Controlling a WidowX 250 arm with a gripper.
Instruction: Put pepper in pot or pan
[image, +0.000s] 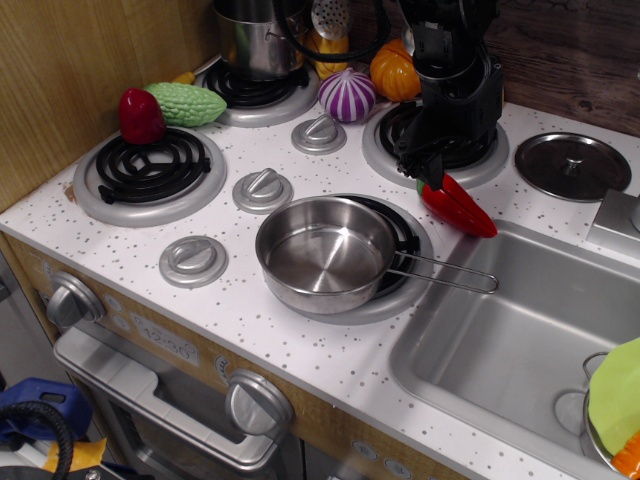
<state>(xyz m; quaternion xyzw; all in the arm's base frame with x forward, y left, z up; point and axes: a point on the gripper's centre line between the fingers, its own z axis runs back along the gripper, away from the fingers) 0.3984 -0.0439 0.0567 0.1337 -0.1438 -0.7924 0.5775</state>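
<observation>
**Booth:** Right, talk me through it. What does the pepper look like from up there?

**Arm:** The pepper (458, 206) is glossy red, long and tapering, with bright highlights along its back. A sliver of green stem shows at its upper-left end, right under my gripper (428, 172).

**Booth:** And which way does it point?

**Arm:** Long axis runs diagonally. Stem end up and to the left, tip down and to the right, reaching the far-left corner of the sink (520, 340). It sits between the back-right burner (437, 140) and the sink, just beside the pan (325, 253), not in it.

**Booth:** Your jaws?

**Arm:** They're down at the stem end, and the fingers look pinched onto the pepper there. The contact itself is dark on dark, so I can't make out each fingertip cleanly.

**Booth:** Is the pepper on the counter or lifted?

**Arm:** Can't tell. The tip overlaps the sink's edge, and nothing settles whether it touches.

**Booth:** The pan?

**Arm:** Steel, sitting on the front-right burner, wire handle (445, 273) pointing right toward the sink.

**Booth:** What's cut off or murky?

**Arm:** My upper arm runs out of the top edge. The pot (255, 38) on the back-left burner is cropped at the top too. A green plate (615, 395) is clipped at the right edge. My body hides much of the back-right burner's coil.

**Booth:** Anything else red?

**Arm:** A stubby dark-red toy (141, 115) at the far left, well apart from the pepper.
</observation>
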